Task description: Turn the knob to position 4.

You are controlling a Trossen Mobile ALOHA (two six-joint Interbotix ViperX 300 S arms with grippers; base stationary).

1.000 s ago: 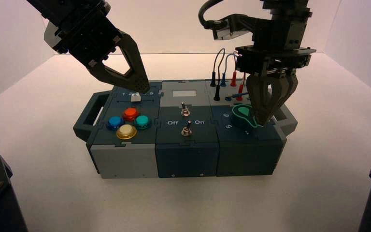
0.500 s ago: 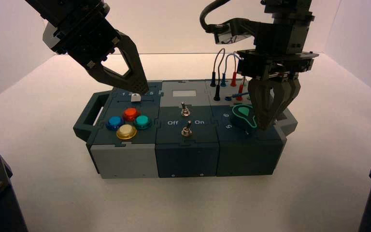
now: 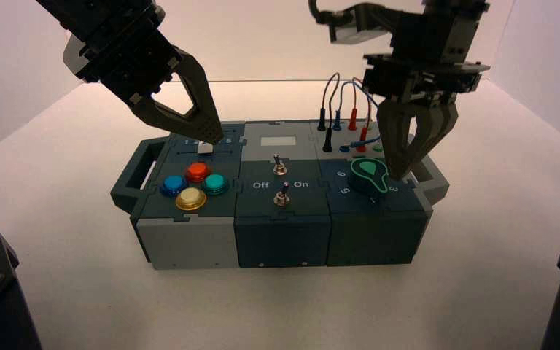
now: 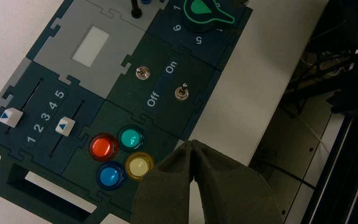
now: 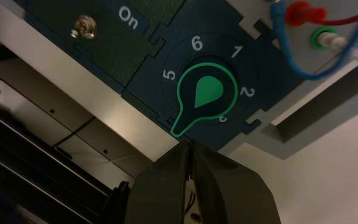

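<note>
The green teardrop knob (image 5: 208,95) sits on the dark teal right end of the box (image 3: 189,248). Its pointed handle lies between the printed 5 (image 5: 168,75) and a half-covered 3 (image 5: 223,119) of the curved series. Position 4 is hidden under the handle's tip. My right gripper (image 5: 189,143) is shut on nothing and hangs just off that tip, apart from it. From above, the right gripper (image 3: 403,173) stands at the right edge of the knob (image 3: 369,173). My left gripper (image 3: 212,135) is shut and hovers high near the yellow button at the box's front left.
Two white sliders (image 4: 64,126) flank a straight row 1 to 5. Round push-buttons, red (image 4: 103,146), teal, yellow and blue, sit near them. Two metal toggle switches (image 4: 182,92) stand by Off and On. Red, blue and black plugged wires (image 3: 351,117) rise behind the knob.
My right gripper has lifted up off the knob's handle and now hangs higher, still shut. The left arm has not moved.
</note>
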